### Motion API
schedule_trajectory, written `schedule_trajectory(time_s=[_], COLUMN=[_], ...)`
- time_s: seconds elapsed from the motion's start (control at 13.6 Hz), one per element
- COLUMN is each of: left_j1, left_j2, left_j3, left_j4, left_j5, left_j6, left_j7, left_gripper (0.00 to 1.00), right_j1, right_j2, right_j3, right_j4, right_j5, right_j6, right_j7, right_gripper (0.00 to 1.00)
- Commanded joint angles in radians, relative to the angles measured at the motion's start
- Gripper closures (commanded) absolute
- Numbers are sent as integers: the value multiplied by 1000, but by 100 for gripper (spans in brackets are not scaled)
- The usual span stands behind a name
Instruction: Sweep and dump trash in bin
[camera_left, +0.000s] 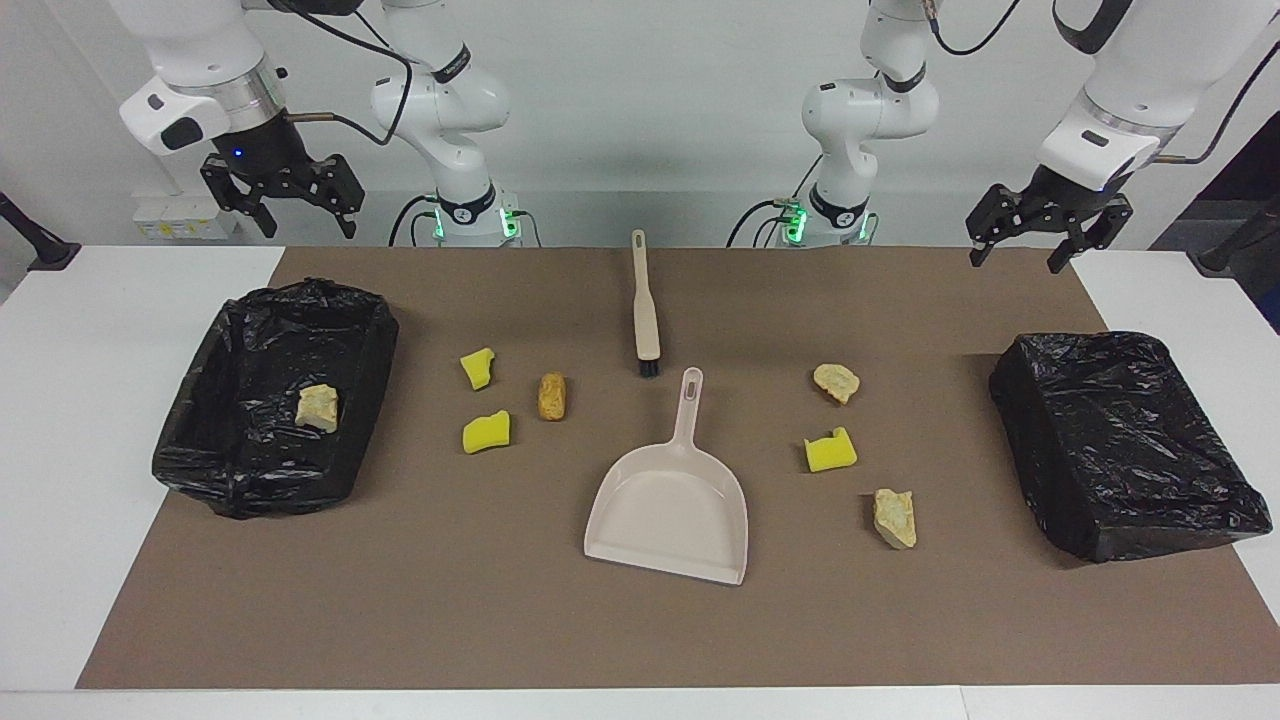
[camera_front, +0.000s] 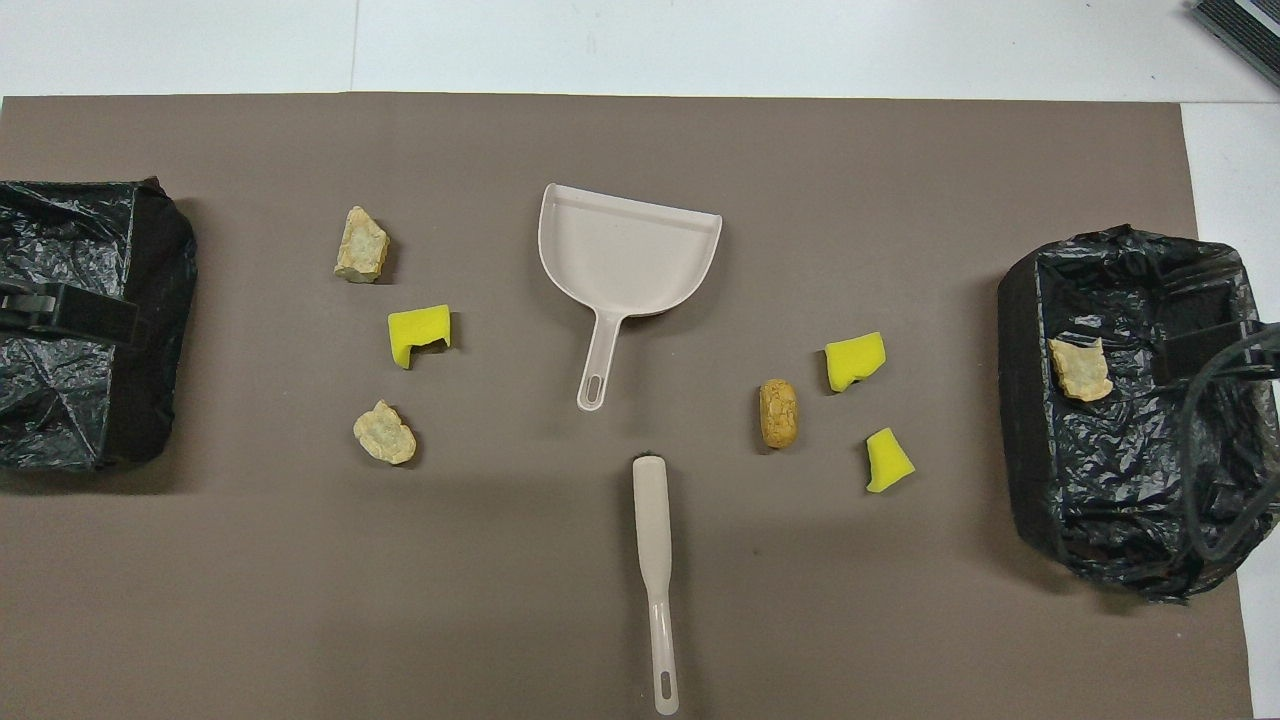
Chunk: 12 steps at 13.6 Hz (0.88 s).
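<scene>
Trash lies on the brown mat in two groups. Toward the right arm's end are two yellow sponge chunks (camera_left: 478, 368) (camera_left: 487, 432) and a brown nugget (camera_left: 551, 396). Toward the left arm's end are a tan lump (camera_left: 836, 382), a yellow chunk (camera_left: 830, 451) and another tan lump (camera_left: 895, 517). The open, black-lined bin (camera_left: 250, 330) at the right arm's end holds one tan lump (camera_left: 318, 408). My right gripper (camera_left: 305, 225) hangs open and high over that bin's end. At the other end my left gripper (camera_left: 1020, 255) hangs open and high, holding nothing.
A beige dustpan (camera_left: 670, 505) lies mid-mat with its handle pointing toward the robots. Just past that handle, nearer the robots, lies a beige brush (camera_left: 645, 310), bristles toward the pan. A second box (camera_left: 1120, 440) wrapped in black plastic sits at the left arm's end.
</scene>
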Motion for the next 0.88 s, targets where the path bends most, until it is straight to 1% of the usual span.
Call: schedule_trajectory(time_s=[0.0, 0.51, 0.74, 0.81], left_j1=[8, -15, -68, -108], left_j2=[-17, -20, -69, -85], left_j3=[-2, -16, -17, -17], left_j4=[-11, -17, -100, -136], left_j5=[-6, -11, -17, -17], left_j6=[-19, -15, 2, 14], left_j7=[-5, -15, -48, -65], left_gripper=[0, 0, 0, 0], right_j1=[-11, -16, -18, -16], right_j2=[-12, -12, -16, -21], right_j3=[5, 4, 4, 5], right_j4=[-8, -8, -23, -34], right_j5=[13, 11, 7, 7], right_j6=[-5, -5, 7, 56], right_j7=[-17, -14, -23, -19], right_gripper=[0, 0, 0, 0])
